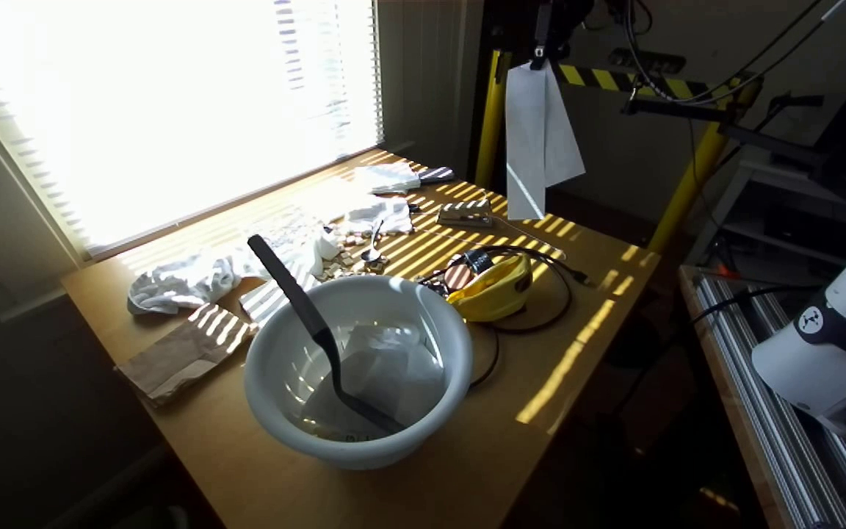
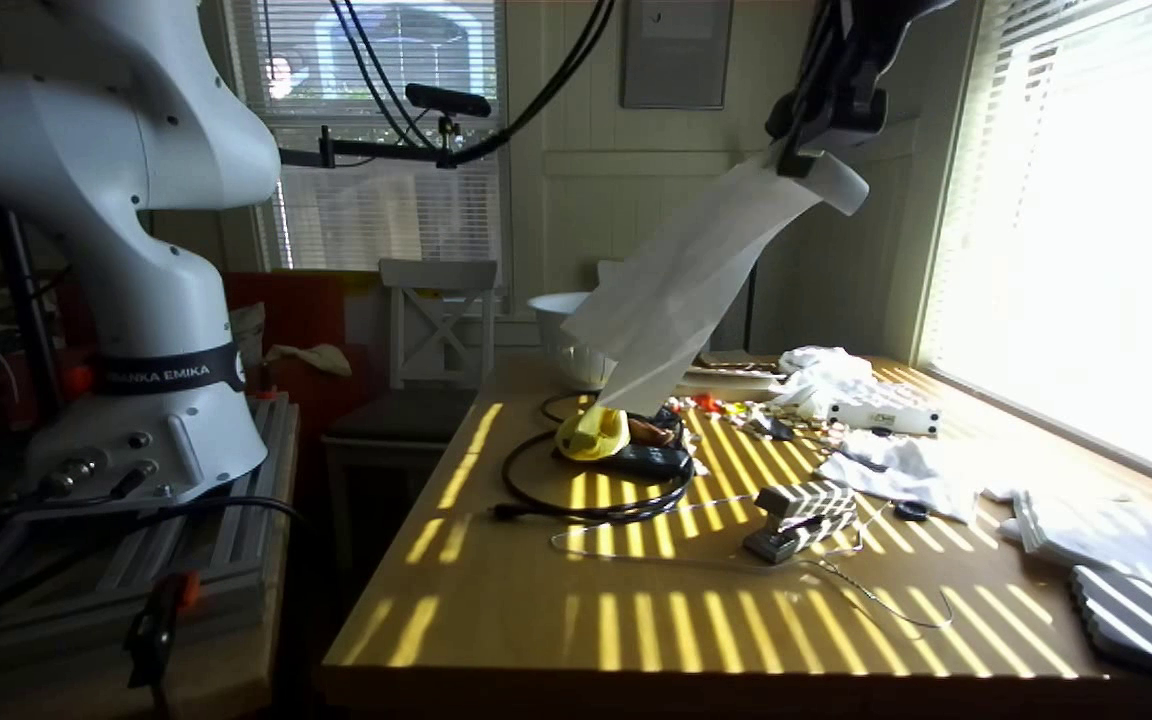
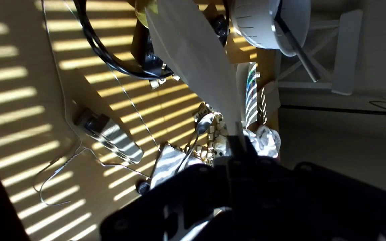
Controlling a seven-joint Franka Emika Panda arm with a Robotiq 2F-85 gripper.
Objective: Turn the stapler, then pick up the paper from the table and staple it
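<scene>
The paper (image 2: pixel 696 258) is pinched in the clenched fingers of the gripper (image 2: pixel 796 162) and suspended clear of the stapler (image 2: pixel 809 507), higher than it, while on the table (image 2: pixel 496 610) the white bowl (image 1: pixel 457 360) is set well apart from the stapler.

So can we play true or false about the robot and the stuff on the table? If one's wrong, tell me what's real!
1. The gripper is holding the paper. True.
2. The stapler is on the table. True.
3. The paper lies flat on the table. False: it hangs from the gripper.
4. A dark utensil leans inside the white bowl. True.
5. The stapler is in the white bowl. False: it sits on the table, apart from the white bowl.
6. The white bowl is upside down. False: its open side faces up.
</scene>
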